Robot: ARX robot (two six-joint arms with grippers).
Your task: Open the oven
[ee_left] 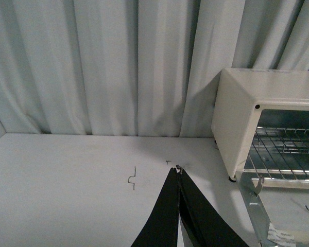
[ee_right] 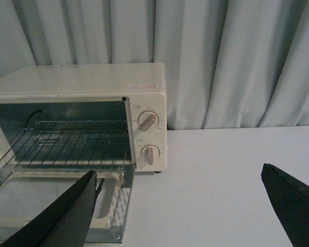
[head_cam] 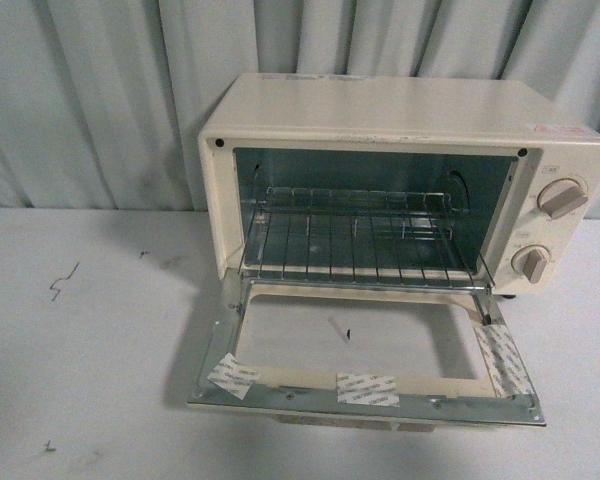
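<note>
The cream-white oven point(head_cam: 400, 120) stands on the white table, its door point(head_cam: 365, 388) dropped flat toward me and the wire rack point(head_cam: 355, 245) showing inside. Two beige knobs point(head_cam: 560, 198) sit on its right side. Neither arm shows in the front view. In the left wrist view my left gripper point(ee_left: 178, 170) is shut and empty over the table, left of the oven point(ee_left: 247, 103). In the right wrist view my right gripper point(ee_right: 179, 177) is wide open, holding nothing, in front of the oven point(ee_right: 82, 82) and right of its lowered door point(ee_right: 113, 206).
A pale pleated curtain point(head_cam: 100, 90) hangs behind the table point(head_cam: 80, 340). Small dark scratch marks point(head_cam: 62, 280) lie on the tabletop left of the oven. White tape strips point(head_cam: 368, 390) are stuck on the door's inner frame.
</note>
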